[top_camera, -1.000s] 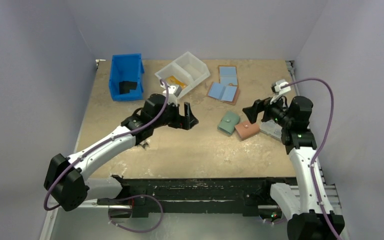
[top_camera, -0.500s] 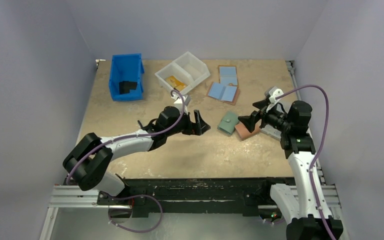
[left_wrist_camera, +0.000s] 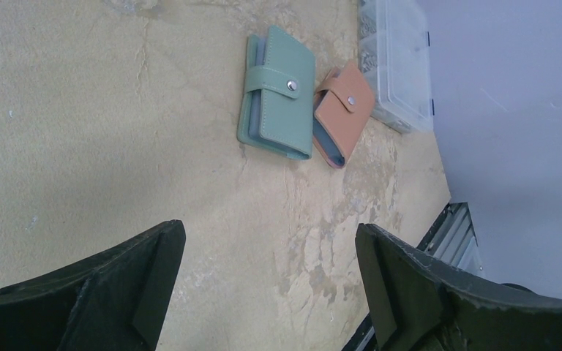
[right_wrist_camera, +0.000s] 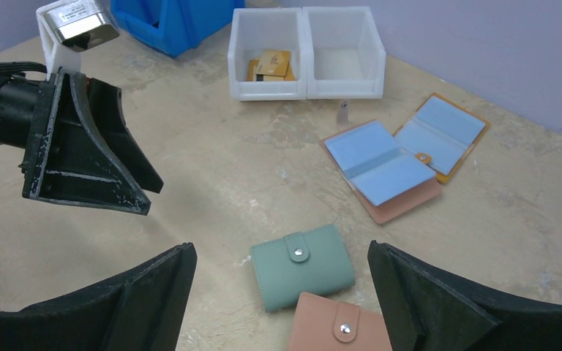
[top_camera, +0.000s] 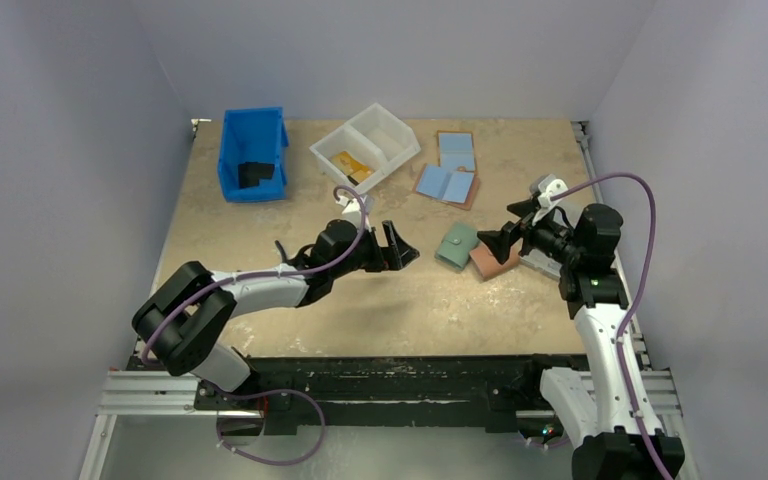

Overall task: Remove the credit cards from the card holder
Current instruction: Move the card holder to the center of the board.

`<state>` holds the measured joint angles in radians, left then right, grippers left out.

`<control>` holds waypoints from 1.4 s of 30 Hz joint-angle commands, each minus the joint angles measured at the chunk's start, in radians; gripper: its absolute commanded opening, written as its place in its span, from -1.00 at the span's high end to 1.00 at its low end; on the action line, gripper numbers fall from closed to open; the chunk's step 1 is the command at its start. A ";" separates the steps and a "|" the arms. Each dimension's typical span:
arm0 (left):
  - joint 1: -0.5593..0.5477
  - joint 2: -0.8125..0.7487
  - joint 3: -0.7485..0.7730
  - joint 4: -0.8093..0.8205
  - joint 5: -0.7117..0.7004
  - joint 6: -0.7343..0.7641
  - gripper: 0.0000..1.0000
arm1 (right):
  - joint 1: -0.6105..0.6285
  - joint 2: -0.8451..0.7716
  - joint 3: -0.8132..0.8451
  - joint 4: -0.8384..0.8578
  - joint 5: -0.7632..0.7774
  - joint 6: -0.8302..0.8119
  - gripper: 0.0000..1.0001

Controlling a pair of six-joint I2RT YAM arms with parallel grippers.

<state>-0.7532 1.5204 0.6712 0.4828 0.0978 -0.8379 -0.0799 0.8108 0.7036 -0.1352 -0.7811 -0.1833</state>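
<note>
The teal card holder [top_camera: 456, 245] lies snapped shut on the table, right of centre; it also shows in the left wrist view [left_wrist_camera: 278, 95] and the right wrist view [right_wrist_camera: 304, 265]. No credit cards show in it. Tan-orange cards [right_wrist_camera: 269, 64] lie in the white bin's left compartment. My left gripper [top_camera: 400, 250] is open and empty just left of the holder [left_wrist_camera: 269, 241]. My right gripper [top_camera: 502, 240] is open and empty, above and to the right of the holder, which sits between its fingers in its own view [right_wrist_camera: 282, 252].
A salmon-pink snap wallet [top_camera: 493, 260] touches the holder's right side. Two open light-blue-and-brown wallets [top_camera: 447, 183] lie behind. A white two-compartment bin [top_camera: 365, 145] and a blue bin [top_camera: 252, 150] holding a dark item stand at the back. A clear plastic box [left_wrist_camera: 399, 66] sits at the right.
My left arm has stretched right and lowered, bringing its open gripper close to the teal holder. My right gripper has shifted slightly left over the wallets. The wallets have not moved.
</note>
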 commanded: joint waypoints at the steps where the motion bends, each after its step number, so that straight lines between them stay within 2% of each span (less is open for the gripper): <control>1: 0.001 0.019 0.021 0.047 -0.003 -0.007 -0.87 | -0.008 -0.021 -0.013 0.054 0.039 0.005 -0.98; 7: 0.001 0.042 0.008 0.158 0.049 -0.013 -0.86 | -0.009 -0.013 -0.013 0.057 0.034 0.005 -0.98; 15: 0.000 0.135 0.095 0.159 0.065 0.008 -0.79 | -0.009 -0.019 -0.014 0.057 0.034 0.001 -0.98; 27: 0.001 0.473 0.338 0.183 0.125 -0.088 -0.13 | -0.009 -0.019 -0.029 0.065 0.034 -0.007 -0.98; 31: 0.003 0.533 0.373 0.184 0.133 -0.120 -0.01 | -0.009 -0.022 -0.030 0.069 0.032 -0.008 -0.98; 36: 0.004 0.588 0.375 0.267 0.177 -0.183 0.19 | -0.009 -0.024 -0.033 0.070 0.037 -0.012 -0.98; 42: 0.004 0.606 0.380 0.306 0.190 -0.210 0.23 | -0.009 -0.024 -0.036 0.072 0.034 -0.011 -0.98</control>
<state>-0.7521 2.1151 1.0172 0.7086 0.2596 -1.0149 -0.0856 0.8024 0.6781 -0.0963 -0.7509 -0.1844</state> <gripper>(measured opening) 0.391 0.987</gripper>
